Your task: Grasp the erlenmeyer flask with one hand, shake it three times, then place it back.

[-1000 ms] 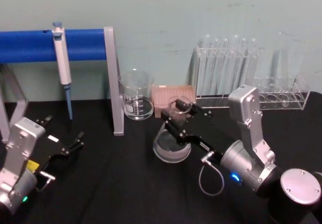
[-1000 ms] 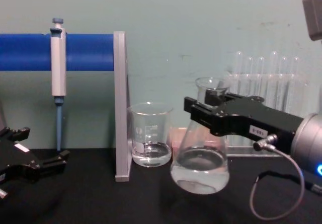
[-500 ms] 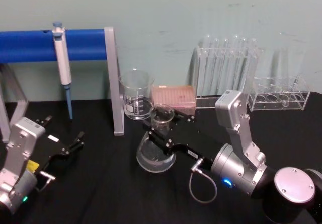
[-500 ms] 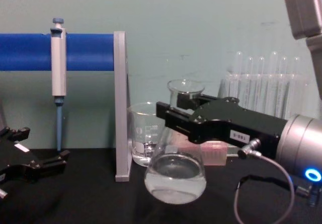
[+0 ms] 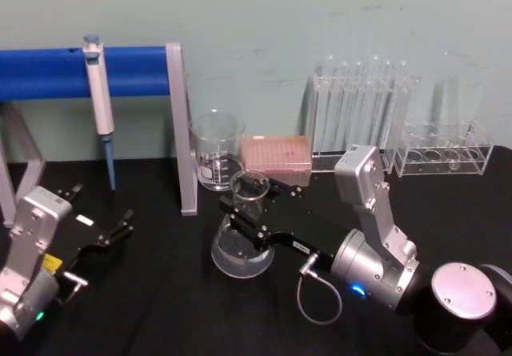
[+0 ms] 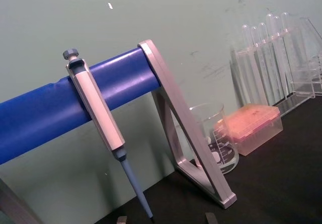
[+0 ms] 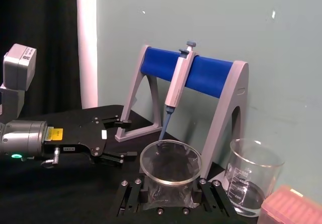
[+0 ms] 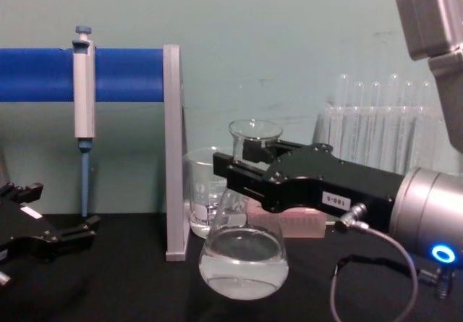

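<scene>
Your black two-fingered right gripper (image 8: 239, 168), clamped on the neck of the clear glass conical flask (image 8: 243, 265), has swung it over the last second from right of the straight-walled glass beaker (image 5: 216, 153) to just in front, lower: mid-shake or set-down, base contact unclear; black left gripper (image 5: 104, 210) idle well left of the beaker, fingers spread.

The head camera looked down; the chest camera faced across, close. Both wrist cameras, seemingly low, also caught the blue stand (image 5: 136, 70).
</scene>
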You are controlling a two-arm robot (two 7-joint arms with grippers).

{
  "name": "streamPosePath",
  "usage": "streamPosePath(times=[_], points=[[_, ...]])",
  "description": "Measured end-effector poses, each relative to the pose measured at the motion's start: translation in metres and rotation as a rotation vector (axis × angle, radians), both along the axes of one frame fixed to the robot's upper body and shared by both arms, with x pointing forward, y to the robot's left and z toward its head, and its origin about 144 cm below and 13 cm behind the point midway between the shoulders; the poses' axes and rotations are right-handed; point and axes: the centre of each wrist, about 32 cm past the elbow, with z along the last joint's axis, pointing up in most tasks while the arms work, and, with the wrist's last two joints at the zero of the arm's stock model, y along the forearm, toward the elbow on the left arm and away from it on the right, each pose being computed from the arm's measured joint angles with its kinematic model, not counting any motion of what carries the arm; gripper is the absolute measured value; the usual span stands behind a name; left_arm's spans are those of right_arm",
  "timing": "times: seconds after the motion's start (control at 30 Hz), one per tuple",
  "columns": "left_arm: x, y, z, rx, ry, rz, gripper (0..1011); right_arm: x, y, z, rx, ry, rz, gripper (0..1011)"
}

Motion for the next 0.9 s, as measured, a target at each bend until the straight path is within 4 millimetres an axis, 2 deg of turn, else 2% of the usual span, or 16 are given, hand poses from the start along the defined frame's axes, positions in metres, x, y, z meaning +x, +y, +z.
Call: streamPosePath(times=[0.9], points=[[0.0, 0.0, 0.0, 0.0, 0.0, 0.0, 1001, 0.018, -0.005, -0.01, -0.042, 0.029, 0.012, 450]])
